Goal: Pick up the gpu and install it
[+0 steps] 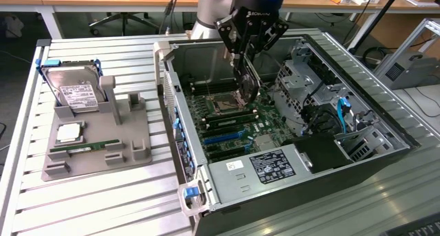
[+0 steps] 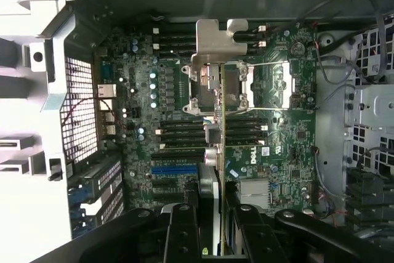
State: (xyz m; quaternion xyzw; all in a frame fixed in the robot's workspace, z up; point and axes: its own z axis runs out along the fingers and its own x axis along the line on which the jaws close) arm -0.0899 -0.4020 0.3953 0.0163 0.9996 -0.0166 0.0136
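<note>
Slatted bench (image 1: 103, 195) carries the open case (image 1: 180, 117). My end effector (image 1: 242, 60), half closed, grips the gpu (image 1: 248, 86) on edge above the case's motherboard (image 1: 230, 123). Mid-carry, I judge; seating demands edge-to-slot alignment.

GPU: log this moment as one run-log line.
gripper: shut on gpu | gpu: hanging edge-down above motherboard inside open case, not in a slot | holder: hard drive, RAM stick on it
</note>
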